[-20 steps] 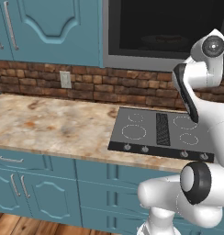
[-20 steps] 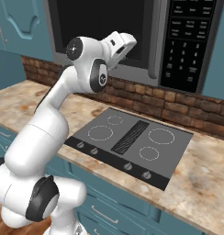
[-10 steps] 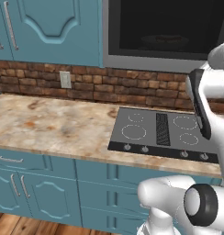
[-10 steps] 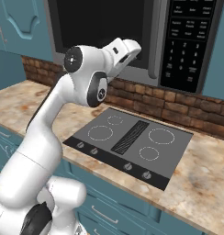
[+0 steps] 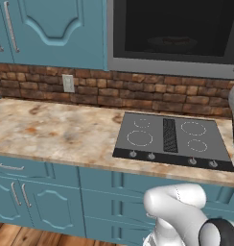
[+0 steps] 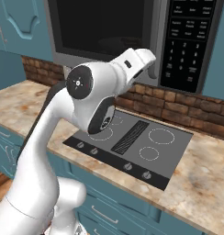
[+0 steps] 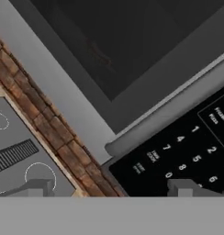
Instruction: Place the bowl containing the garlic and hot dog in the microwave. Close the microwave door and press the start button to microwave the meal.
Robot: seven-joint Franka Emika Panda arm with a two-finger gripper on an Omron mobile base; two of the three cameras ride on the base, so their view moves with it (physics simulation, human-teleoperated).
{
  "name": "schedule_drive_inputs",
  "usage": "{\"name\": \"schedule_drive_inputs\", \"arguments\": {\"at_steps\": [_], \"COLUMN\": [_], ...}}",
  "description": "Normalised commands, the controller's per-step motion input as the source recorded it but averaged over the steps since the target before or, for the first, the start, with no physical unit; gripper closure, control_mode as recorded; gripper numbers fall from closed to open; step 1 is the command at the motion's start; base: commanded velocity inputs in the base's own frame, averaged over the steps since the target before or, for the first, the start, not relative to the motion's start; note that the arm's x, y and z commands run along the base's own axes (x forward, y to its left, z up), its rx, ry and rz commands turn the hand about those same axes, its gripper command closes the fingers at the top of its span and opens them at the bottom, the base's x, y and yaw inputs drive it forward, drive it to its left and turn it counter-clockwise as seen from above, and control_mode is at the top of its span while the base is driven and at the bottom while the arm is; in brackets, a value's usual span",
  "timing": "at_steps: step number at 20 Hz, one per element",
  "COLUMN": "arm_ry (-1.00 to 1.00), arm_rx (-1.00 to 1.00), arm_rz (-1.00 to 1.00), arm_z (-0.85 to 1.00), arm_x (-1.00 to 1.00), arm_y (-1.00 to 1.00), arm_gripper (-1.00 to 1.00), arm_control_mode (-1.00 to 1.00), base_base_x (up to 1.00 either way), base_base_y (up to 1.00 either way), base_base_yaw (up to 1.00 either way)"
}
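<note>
The big dark grey-black microwave (image 6: 132, 36) hangs above the marbled counter (image 5: 52, 134), its grey-framed glass door (image 5: 174, 33) shut. Behind the glass sits the wide shallow bowl (image 5: 171, 44). My jaws (image 7: 109, 189) are spread wide and empty by the black keypad (image 7: 182, 151); only start remains.

Bowl (image 5: 174, 43) behind dark door (image 5: 179, 26) glass: dim outline only, contents too faint to tell. Microwave (image 6: 132, 32) cut off at 12 o'clock in both base views. Keypad (image 7: 187, 156) labels blurred, cut at 3 o'clock in hand view. Door handle partly behind arm (image 6: 93, 98).
</note>
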Motion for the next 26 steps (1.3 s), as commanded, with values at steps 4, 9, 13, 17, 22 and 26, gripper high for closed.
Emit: {"name": "schedule_drive_inputs", "arguments": {"at_steps": [4,9,13,17,22,26], "arm_ry": [0.04,0.0,0.0,0.0,-0.13,-0.18], "arm_rx": [0.0,0.0,-0.02,-0.08,-0.01,0.0], "arm_rz": [0.02,0.0,0.07,0.19,0.21,0.18], "arm_z": [0.1,0.0,0.0,0.0,0.0,0.0], "arm_x": [-0.55,-0.39,-0.56,-0.37,0.0,0.0], "arm_y": [-0.51,-0.5,-0.31,0.01,0.13,0.34], "arm_gripper": [-1.0,-1.0,1.0,1.0,1.0,1.0], "arm_control_mode": [-1.0,-1.0,-1.0,-1.0,-1.0,-1.0], "base_base_x": [0.0,0.0,0.0,0.0,0.0,0.0], "base_base_y": [0.0,0.0,0.0,0.0,0.0,0.0], "base_base_yaw": [0.0,0.0,0.0,0.0,0.0,0.0]}}
